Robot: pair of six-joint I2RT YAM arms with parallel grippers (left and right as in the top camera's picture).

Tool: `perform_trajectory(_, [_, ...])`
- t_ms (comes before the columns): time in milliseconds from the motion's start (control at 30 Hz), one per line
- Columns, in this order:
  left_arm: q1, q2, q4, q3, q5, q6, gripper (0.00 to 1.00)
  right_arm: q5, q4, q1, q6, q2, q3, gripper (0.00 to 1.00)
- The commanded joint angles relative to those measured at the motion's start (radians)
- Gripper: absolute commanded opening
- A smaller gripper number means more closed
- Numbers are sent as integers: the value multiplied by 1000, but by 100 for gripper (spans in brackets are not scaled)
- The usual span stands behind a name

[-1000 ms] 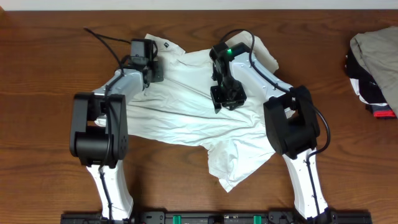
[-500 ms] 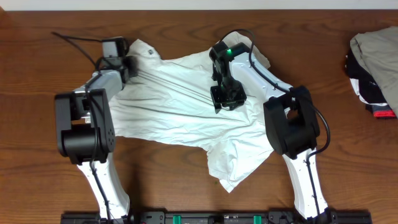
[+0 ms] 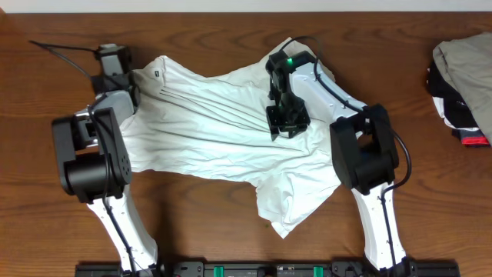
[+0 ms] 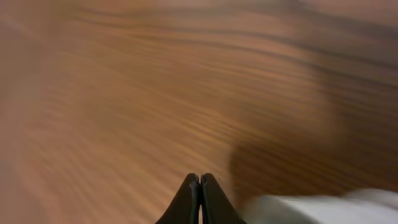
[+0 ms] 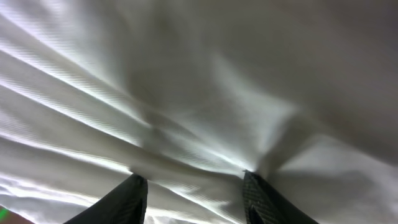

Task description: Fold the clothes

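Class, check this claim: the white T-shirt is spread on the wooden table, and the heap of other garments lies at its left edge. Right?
No. The overhead view shows the heap at the table's right edge, not its left; the white T-shirt is spread as stated.

Left wrist view: table [image 4: 186, 74] and T-shirt [image 4: 311, 208] corner blurred; overhead's right edge crops the garment heap [image 3: 465, 81].

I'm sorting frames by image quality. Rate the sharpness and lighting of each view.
Overhead: sharp and evenly lit, and the T-shirt creases are crisp. Left wrist: motion blur smears the table grain into streaks, and only the shut left claw looks fairly sharp. Right wrist: very close to the T-shirt, soft focus, bright glare on the folds at left, shade at upper right, right claw fingers as dark silhouettes.
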Motion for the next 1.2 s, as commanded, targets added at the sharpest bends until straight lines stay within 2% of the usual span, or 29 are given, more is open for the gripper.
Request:
perform_trajectory(0, [38,11,48,-6,-219,95,6,105,-1,-27,14,79,-48,49])
perform_trajectory(167, [53,-8,20,-6,-302,94,8,107,2,-27,24,79,-48,48])
perform_trajectory(200, [48,-19,4,-6,-302,94,14,107,5,-27,25,79,-48,47])
perform_trajectory(233, [40,-33,-15,-6,-302,84,16,107,13,-28,26,79,-48,47])
perform_trajectory(333, [1,-80,-43,-6,-301,27,17,106,45,-35,45,77,-35,48])
perform_trajectory(367, [-18,-104,-54,-6,-301,5,27,107,50,-39,47,77,-25,49])
perform_trajectory(433, [-59,-151,-83,-6,-298,-46,29,106,52,-49,47,72,7,51])
perform_trajectory(567, [-149,-259,-190,-6,-240,-159,57,106,31,-77,37,57,127,54])
perform_trajectory(633, [-196,-315,-284,-6,-138,-222,77,101,17,-89,16,53,209,58])
perform_trajectory(700, [-239,-367,-389,-7,-10,-327,93,98,17,-96,0,53,291,64])
perform_trajectory(833, [-294,-417,-564,-7,212,-490,99,96,38,-100,-51,53,409,68])
perform_trajectory(967, [-319,-411,-710,-10,372,-613,98,96,86,-98,-108,53,427,69])
perform_trajectory(1167, [-332,-410,-813,-27,422,-626,98,97,103,-74,-126,57,401,60])
